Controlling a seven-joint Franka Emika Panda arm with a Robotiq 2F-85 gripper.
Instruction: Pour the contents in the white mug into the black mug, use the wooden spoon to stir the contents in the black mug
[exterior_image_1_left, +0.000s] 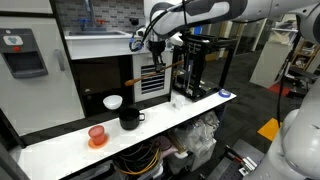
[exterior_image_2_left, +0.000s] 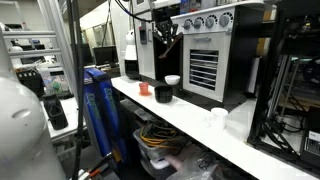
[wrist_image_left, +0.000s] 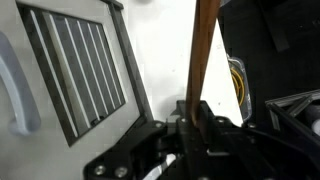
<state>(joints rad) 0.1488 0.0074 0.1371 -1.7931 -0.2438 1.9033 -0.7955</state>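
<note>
Wooden spoon (wrist_image_left: 203, 60) points sideways, pinched between the fingers of the end effector (wrist_image_left: 198, 125), which hangs well above the black mug (exterior_image_1_left: 129, 119). The white bowl (exterior_image_1_left: 113, 101) sits just behind the black mug.

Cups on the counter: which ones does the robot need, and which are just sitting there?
Needed: white mug, black mug, wooden spoon gripped in the claw.
Just sitting: orange-red cup, slatted machine.
</note>
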